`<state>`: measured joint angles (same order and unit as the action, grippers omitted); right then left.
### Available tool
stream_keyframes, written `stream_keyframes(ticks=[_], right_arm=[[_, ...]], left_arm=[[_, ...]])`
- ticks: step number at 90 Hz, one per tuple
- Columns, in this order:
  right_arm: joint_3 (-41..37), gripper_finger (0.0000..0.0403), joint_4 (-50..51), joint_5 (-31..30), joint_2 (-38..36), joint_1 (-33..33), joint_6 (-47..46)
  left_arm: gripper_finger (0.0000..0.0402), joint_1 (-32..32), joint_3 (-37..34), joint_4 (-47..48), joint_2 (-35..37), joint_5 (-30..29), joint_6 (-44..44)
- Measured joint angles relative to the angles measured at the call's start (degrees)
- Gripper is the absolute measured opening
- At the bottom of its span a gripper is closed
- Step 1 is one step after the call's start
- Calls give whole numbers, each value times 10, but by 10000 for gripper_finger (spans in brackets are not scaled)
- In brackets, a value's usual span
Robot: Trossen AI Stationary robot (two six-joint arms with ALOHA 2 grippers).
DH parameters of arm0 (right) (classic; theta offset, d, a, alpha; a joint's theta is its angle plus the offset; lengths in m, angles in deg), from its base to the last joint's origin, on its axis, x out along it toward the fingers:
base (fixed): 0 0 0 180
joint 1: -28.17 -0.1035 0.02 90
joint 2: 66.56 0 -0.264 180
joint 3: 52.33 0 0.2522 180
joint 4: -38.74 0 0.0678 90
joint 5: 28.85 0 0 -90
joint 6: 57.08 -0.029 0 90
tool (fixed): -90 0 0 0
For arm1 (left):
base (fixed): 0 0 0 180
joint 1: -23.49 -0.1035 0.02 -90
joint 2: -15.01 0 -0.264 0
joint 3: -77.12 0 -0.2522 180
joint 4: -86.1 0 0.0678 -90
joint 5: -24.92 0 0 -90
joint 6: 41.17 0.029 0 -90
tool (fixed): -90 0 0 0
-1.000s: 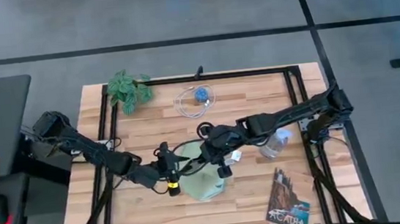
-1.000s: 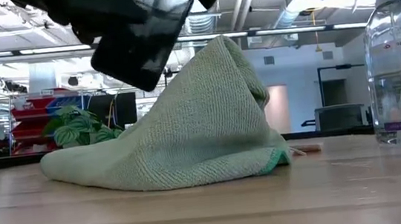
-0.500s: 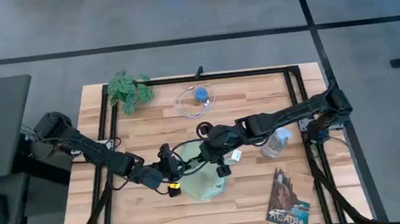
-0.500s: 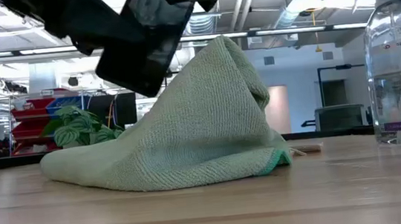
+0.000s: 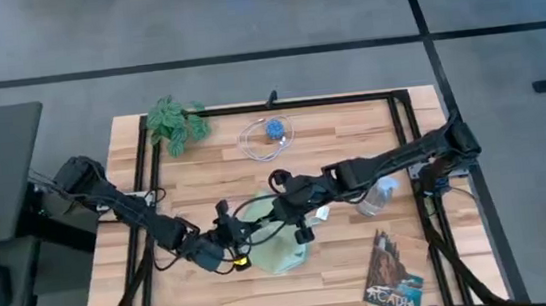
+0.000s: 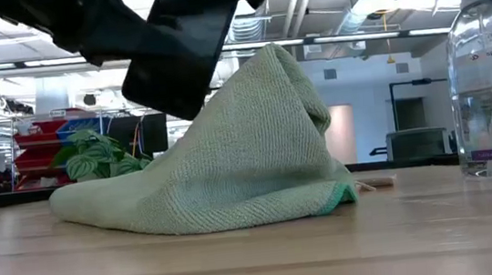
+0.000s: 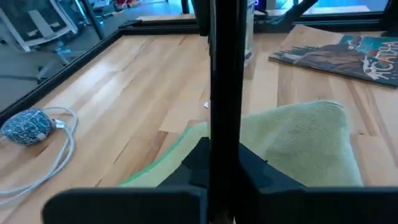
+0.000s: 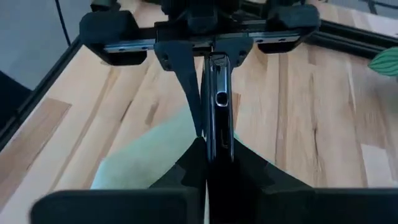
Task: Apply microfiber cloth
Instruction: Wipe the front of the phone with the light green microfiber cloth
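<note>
Your left gripper (image 5: 229,240) has slid in closer, jaws pinching the phone (image 6: 177,49) edge-on. The right gripper (image 5: 294,214) is above the microfiber cloth (image 6: 221,163), peaked on the counter (image 5: 345,277). A phone handover looks under way.

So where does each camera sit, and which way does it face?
High: above the table, looking straight down; both arms show.
Low: tabletop height, level across at the microfiber cloth; arms overhead.
Left wrist: on that arm, looking past the left gripper at the cloth.
Right wrist: looking past the right gripper at the left one holding the black phone.
All four share the cloth.
</note>
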<state>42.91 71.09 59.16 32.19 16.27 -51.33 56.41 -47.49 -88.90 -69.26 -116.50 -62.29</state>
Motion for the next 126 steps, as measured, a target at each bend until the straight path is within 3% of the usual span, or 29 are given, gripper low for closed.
stream_keyframes(ticks=[22,32,44,55,66,78,90,104,126], right_arm=[[1,221,28,-45,-22,-4,23],[1,261,66,-93,-44,-15,15],[-24,268,65,-97,-46,-45,-1],[-80,268,-3,-97,-31,-68,-33],[-115,269,-117,-98,10,-77,-58],[-93,269,-198,-99,74,-81,-60],[-33,269,-161,-99,153,-81,-103],[44,269,-24,-122,206,-78,-177],[65,269,64,-133,166,-97,-181]], left_arm=[[4,20,-1,13,0,-67,-40],[4,38,-5,60,9,-117,-107],[4,69,-25,105,39,-169,-201],[4,100,-45,124,71,-201,-265],[4,121,-59,125,96,-209,-282],[4,121,-65,125,98,-214,-289],[4,121,-64,125,98,-213,-293],[4,121,-64,129,98,-211,-302],[8,121,-64,148,98,-199,-315]])
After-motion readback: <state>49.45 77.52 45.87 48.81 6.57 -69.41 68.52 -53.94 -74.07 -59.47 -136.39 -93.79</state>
